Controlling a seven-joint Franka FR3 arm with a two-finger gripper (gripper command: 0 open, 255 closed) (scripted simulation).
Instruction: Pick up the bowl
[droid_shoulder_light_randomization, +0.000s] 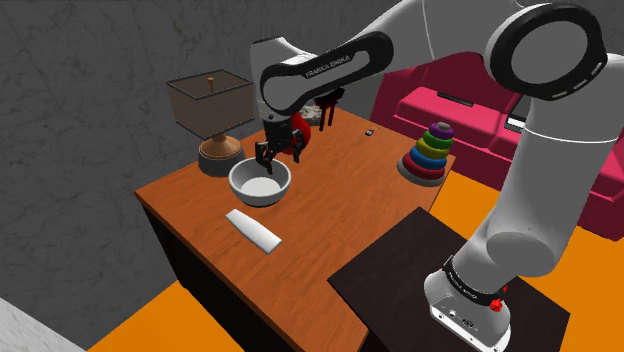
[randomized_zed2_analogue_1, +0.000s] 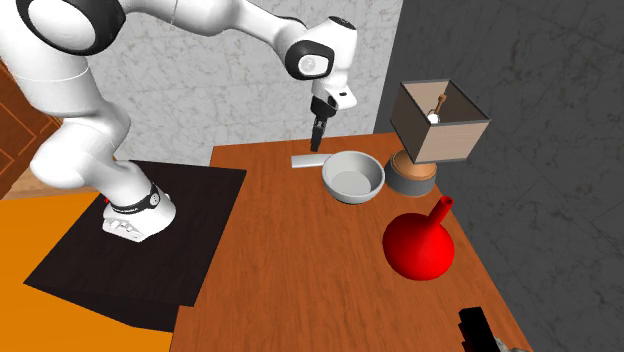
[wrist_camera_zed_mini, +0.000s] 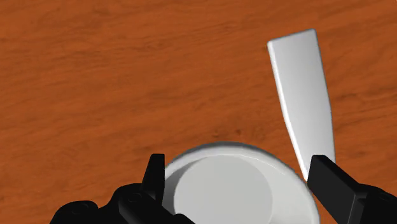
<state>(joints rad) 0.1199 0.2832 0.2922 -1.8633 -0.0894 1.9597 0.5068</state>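
Note:
A pale grey bowl (droid_shoulder_light_randomization: 260, 183) stands upright on the wooden table (droid_shoulder_light_randomization: 340, 215), beside a lamp. It is also in the second exterior view as the bowl (randomized_zed2_analogue_1: 353, 177). My black gripper (droid_shoulder_light_randomization: 275, 152) hangs a little above the bowl's rim, pointing down, touching nothing. In the second exterior view the gripper (randomized_zed2_analogue_1: 318, 135) is over the bowl's side nearest the stand. In the wrist view the gripper (wrist_camera_zed_mini: 235, 162) is open, its fingers (wrist_camera_zed_mini: 156, 184) spread wide, with the bowl (wrist_camera_zed_mini: 238, 191) seen below between them.
A flat white slab (droid_shoulder_light_randomization: 253, 231) lies next to the bowl. A lamp (droid_shoulder_light_randomization: 212, 120) stands at the table's far corner, with a red flask-shaped vessel (randomized_zed2_analogue_1: 420, 245) and a ring stacker (droid_shoulder_light_randomization: 428, 152) farther along. A black mat (droid_shoulder_light_randomization: 440, 290) lies under the stand; a pink sofa (droid_shoulder_light_randomization: 470, 120) is behind.

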